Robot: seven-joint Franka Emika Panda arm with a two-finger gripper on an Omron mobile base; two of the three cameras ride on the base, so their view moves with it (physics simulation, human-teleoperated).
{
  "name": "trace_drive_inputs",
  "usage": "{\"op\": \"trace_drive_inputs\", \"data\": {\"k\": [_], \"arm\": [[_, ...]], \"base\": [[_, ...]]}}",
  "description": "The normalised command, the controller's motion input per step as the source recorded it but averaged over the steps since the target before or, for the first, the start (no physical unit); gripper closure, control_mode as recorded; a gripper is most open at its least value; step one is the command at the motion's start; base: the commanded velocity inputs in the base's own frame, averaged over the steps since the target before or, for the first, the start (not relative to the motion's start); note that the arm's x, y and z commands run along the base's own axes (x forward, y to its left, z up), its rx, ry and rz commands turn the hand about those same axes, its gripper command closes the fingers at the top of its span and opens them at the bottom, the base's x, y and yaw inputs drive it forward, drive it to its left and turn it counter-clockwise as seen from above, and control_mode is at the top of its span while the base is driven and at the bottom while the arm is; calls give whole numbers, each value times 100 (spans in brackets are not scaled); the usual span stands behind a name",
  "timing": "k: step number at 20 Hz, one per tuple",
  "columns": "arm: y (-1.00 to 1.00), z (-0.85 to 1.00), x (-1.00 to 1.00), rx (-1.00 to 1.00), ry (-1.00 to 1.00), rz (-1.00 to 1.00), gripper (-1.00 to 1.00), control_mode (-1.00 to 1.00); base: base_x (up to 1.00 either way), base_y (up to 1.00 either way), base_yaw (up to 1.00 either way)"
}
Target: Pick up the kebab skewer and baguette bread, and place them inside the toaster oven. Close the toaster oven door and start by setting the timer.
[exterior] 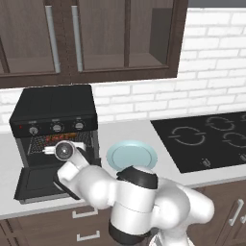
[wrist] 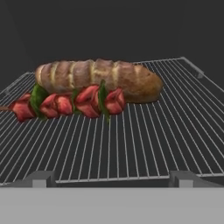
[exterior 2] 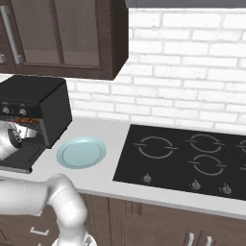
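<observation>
On the wire rack [wrist: 144, 144] inside the black toaster oven [exterior: 54, 115], the baguette bread [wrist: 98, 77] lay w/ the kebab skewer [wrist: 70, 103] touching its front side. Oven door [exterior: 41, 181] hung open, flat over the counter [exterior 2: 103, 173]. Gripper jaws stood wide apart, holding nothing, at the oven mouth. Pale blue plate [exterior: 132, 156] sat just beside the oven.

toaster oven [exterior 2: 36, 108]: black, at the far left of the surface [exterior 2: 103, 175], door [exterior 2: 19, 156] hanging open
plate [exterior 2: 81, 153]: pale blue, just right of the oven
cooktop [exterior 2: 192, 161]: black, well right of the oven, beyond the plate
</observation>
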Motion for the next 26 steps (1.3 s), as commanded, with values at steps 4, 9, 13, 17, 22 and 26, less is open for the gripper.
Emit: {"op": "trace_drive_inputs", "data": {"k": [4, 9, 13, 17, 22, 26], "arm": [[0, 0, -3, 0, -1, 0, -100, -100], [0, 0, -46, 0, -4, 0, -100, -100], [0, 6, -48, 0, -3, 0, -100, -100], [0, 3, -51, 0, 0, 0, -100, -100], [0, 5, -58, 0, 0, 0, -100, -100], [5, 6, -57, 0, 0, 0, -100, -100]], "base": [[0, 0, 0], [0, 0, 0], [0, 0, 0], [0, 0, 0], [0, 0, 0], [0, 0, 0]]}}
